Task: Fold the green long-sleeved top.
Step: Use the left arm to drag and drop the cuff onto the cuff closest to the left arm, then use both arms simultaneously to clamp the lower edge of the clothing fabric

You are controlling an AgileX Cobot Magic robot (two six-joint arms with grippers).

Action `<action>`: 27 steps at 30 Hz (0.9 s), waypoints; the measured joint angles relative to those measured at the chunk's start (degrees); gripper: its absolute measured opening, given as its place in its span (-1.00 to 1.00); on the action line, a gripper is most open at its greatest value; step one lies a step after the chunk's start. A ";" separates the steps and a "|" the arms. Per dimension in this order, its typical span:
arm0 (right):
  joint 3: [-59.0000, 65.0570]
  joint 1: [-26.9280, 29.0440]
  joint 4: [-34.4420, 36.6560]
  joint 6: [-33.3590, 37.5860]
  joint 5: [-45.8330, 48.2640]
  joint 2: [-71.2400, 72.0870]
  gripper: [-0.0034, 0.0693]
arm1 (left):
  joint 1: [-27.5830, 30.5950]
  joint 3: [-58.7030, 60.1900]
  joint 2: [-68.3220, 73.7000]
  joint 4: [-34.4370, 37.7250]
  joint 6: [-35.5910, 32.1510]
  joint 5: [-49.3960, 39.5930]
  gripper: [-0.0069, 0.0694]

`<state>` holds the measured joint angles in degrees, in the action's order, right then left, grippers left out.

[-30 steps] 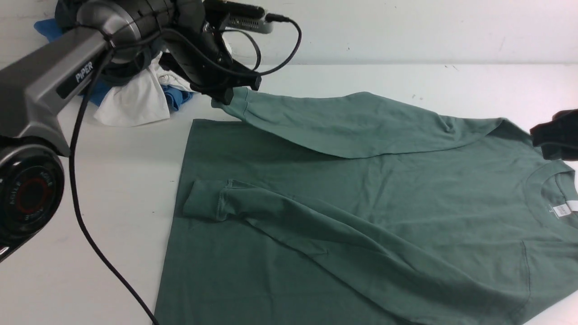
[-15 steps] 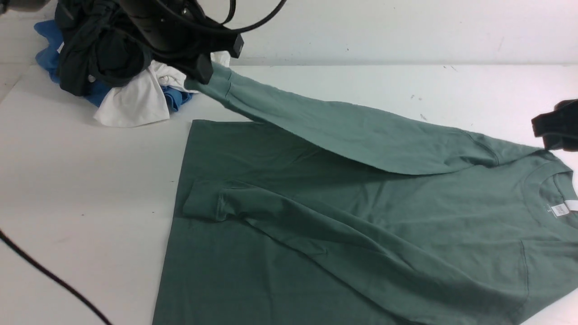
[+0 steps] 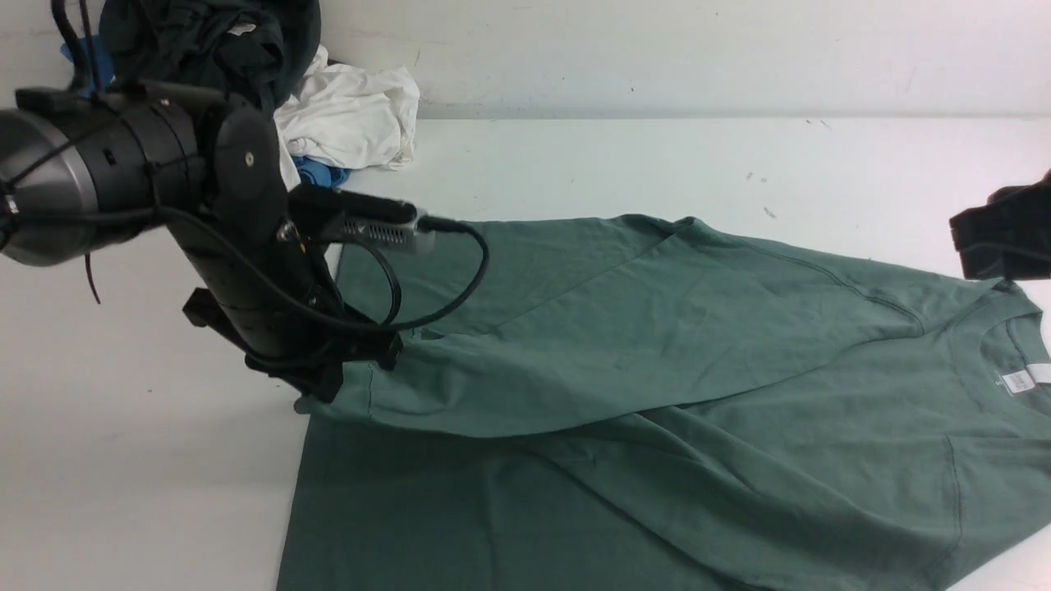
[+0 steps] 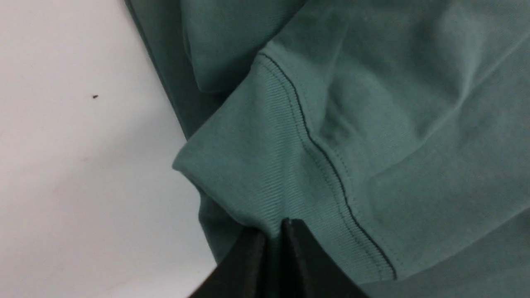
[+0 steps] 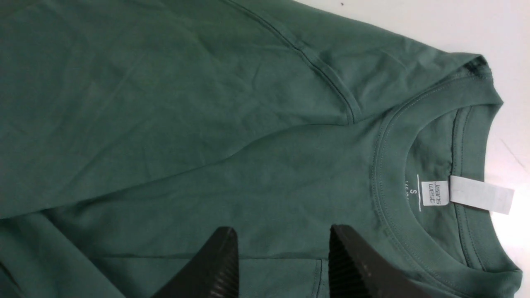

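A: Whereabouts of the green long-sleeved top (image 3: 698, 394)?
B: Spread on the white table (image 3: 657, 156), to the near right of the clothes pile (image 3: 378, 123), hem end closest to that pile, collar end farthest from it.
A: And the left gripper (image 3: 328, 373)?
B: Just nearside of the pile, low over the hem edge. Clamped on the ribbed cuff (image 4: 256, 174) (from the wrist: black fingertips (image 4: 248, 260) pressed together, a fold of rib pinched between).
A: Sleeve (image 3: 616, 328)?
B: Laid slantwise across the body, running from the pinched cuff away from the pile to the shoulder seam. Throws a dark shadow on the body along its near edge.
A: Right gripper (image 3: 998, 234)?
B: Well apart from the pile, at the collar end. Jaws parted, ribbed pads (image 5: 219, 265) over the chest fabric just short of the crew neck. Touching the cloth or not: cannot tell.
A: Anything inside the neck?
B: Small white label (image 5: 434, 193) printed "Jeans West", an S beside it, plus a blank white tag (image 5: 482, 194) poking out past the collar rib.
A: Make-up of the pile itself?
B: White garment (image 3: 345, 107) on the side toward the top, dark garment (image 3: 205, 33) behind, blue cloth (image 3: 316, 172) underneath.
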<state>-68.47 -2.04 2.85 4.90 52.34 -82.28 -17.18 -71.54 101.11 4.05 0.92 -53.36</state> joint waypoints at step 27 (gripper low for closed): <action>6.71 -24.99 6.87 4.12 19.00 19.48 0.19 | -22.82 17.46 -12.67 -1.23 -23.14 -14.72 0.27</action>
<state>-61.76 -27.04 9.73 9.02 71.34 -62.80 -40.00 -54.08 88.44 2.82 -22.22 -68.08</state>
